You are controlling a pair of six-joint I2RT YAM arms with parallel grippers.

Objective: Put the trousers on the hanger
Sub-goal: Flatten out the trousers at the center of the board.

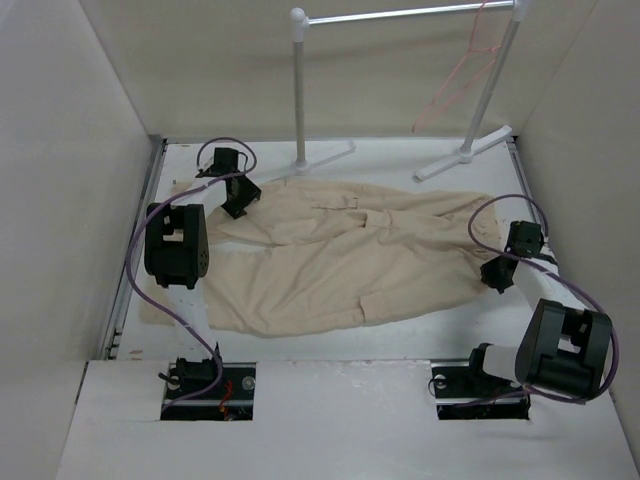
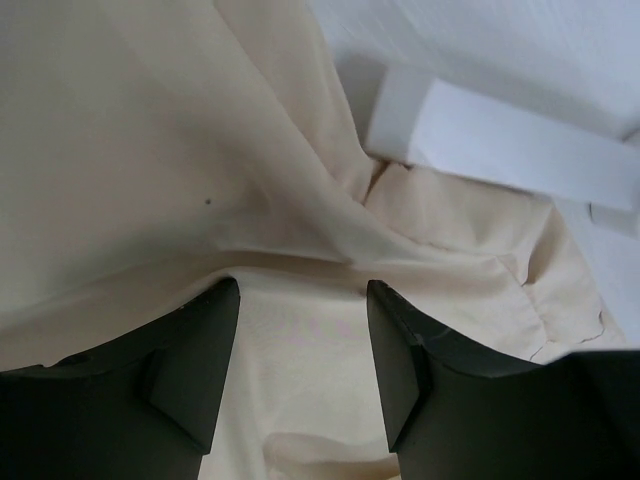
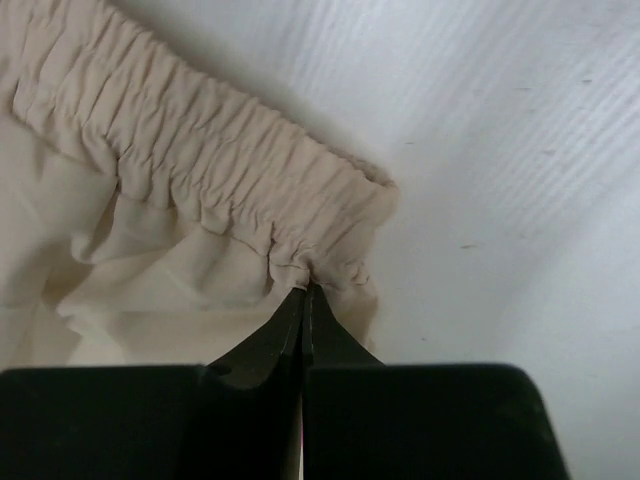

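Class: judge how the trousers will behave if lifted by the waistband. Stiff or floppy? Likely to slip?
Probably floppy: the trousers lie in soft folds, so they should drape and trail. Likely light, as the cloth looks thin. The gathered waistband pinched by the right gripper may hold well.

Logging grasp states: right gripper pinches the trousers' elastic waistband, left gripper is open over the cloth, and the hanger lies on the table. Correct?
One error: the hanger hangs from the white rail at the back instead; the top external view shows it. The right gripper does pinch the waistband, and the left gripper is open over the trousers.
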